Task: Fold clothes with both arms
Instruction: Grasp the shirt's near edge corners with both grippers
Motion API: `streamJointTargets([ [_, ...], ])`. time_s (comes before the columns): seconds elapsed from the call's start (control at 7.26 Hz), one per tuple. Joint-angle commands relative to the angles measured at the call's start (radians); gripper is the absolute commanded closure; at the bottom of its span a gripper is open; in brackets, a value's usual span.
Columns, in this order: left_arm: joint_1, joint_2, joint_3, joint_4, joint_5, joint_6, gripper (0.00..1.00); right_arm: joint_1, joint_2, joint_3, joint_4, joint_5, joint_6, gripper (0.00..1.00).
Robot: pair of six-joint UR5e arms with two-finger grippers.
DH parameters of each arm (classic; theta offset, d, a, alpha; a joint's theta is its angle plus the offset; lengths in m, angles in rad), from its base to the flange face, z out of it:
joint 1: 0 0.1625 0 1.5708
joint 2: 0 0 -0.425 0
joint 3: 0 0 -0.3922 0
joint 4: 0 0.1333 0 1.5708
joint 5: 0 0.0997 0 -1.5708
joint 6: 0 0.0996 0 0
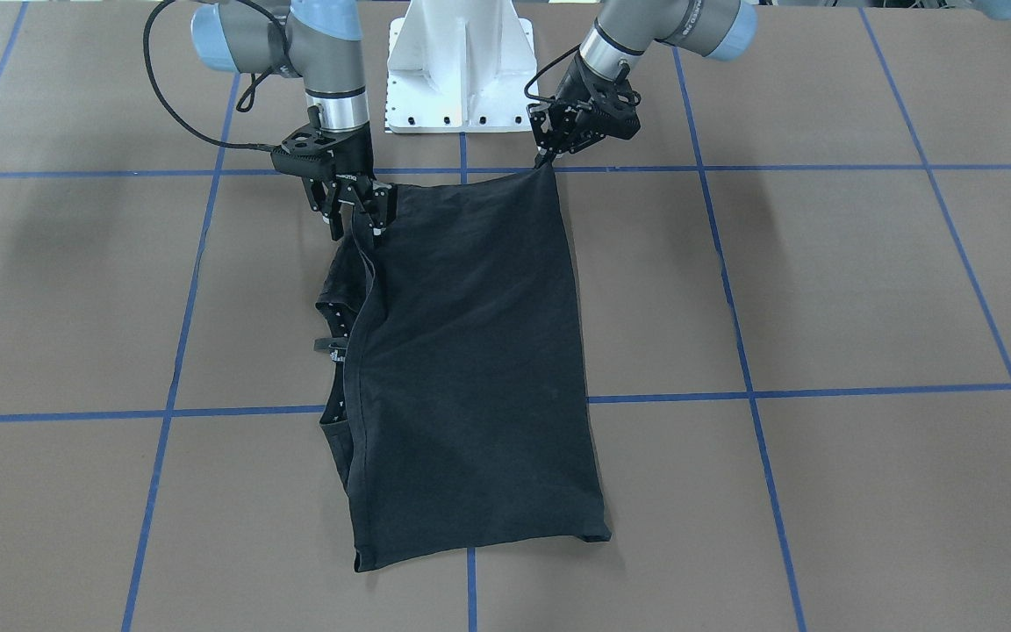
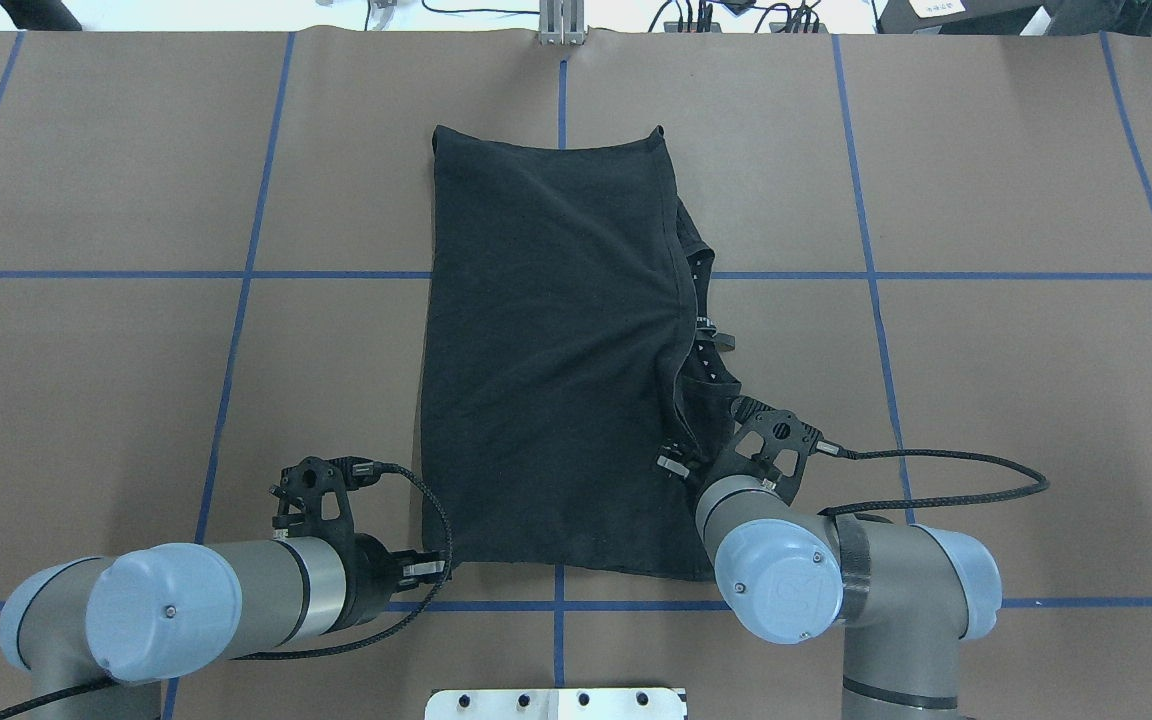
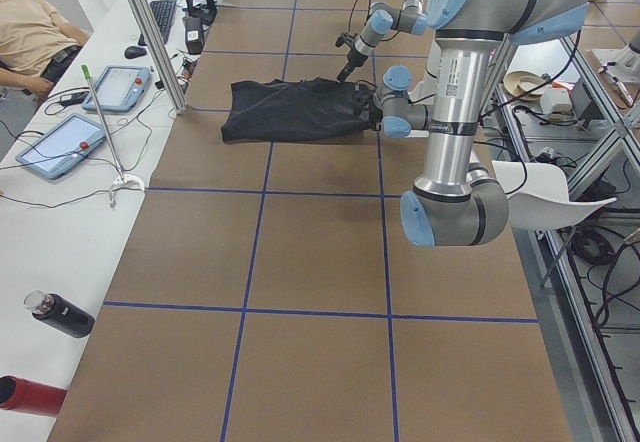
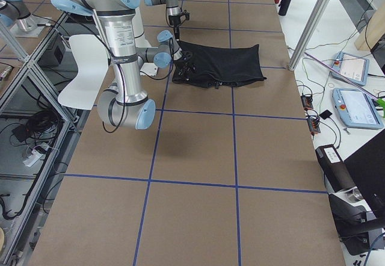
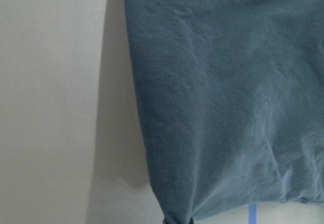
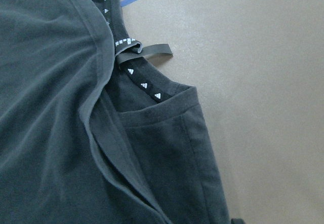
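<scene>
The black T-shirt [image 1: 470, 351] lies folded lengthwise on the brown table, print hidden; it also shows in the overhead view [image 2: 546, 350]. Its collar with white-marked tape [image 1: 335, 318] peeks out on my right side and shows in the right wrist view [image 6: 144, 84]. My left gripper [image 1: 546, 161] is shut on the near hem corner and lifts it slightly; it sits at that corner in the overhead view [image 2: 436, 568]. My right gripper [image 1: 356, 224] stands over the other near corner with its fingers [image 1: 378, 226] spread apart, open, right at the cloth edge. The left wrist view shows the shirt [image 5: 228, 92] close up.
The white pedestal base [image 1: 460, 61] stands just behind the shirt's near edge. Blue tape lines [image 1: 751, 386] grid the table. A side bench with tablets [image 3: 60, 147], a bottle [image 3: 60, 314] and a metal post [image 3: 150, 32] lies beyond the far edge.
</scene>
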Motion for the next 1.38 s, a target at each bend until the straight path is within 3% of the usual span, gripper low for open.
streamJointTargets([
  [0.0,0.002,0.001,0.000,0.000,0.000,-0.001,1.00,-0.006,-0.002,-0.012,-0.007,-0.006,-0.009,0.30],
  [0.28,0.002,0.001,0.000,0.000,0.000,-0.001,1.00,-0.010,-0.002,-0.013,-0.008,-0.007,-0.009,0.48],
  [0.41,0.002,0.001,0.000,0.000,0.000,-0.001,1.00,-0.015,-0.002,-0.013,-0.010,-0.015,-0.009,0.49],
  [0.55,0.002,0.001,0.000,0.000,0.000,-0.001,1.00,-0.016,0.000,-0.012,-0.010,-0.016,-0.009,0.57],
  [0.69,0.002,-0.001,0.000,0.000,0.000,-0.001,1.00,-0.018,0.003,-0.012,-0.010,-0.018,-0.007,0.85],
  [0.83,0.002,-0.001,0.000,0.000,0.000,-0.001,1.00,-0.021,0.003,-0.012,-0.008,-0.019,-0.006,1.00],
  [1.24,0.000,-0.004,0.000,0.000,0.000,-0.001,1.00,-0.042,0.000,0.001,-0.008,-0.056,-0.006,1.00],
])
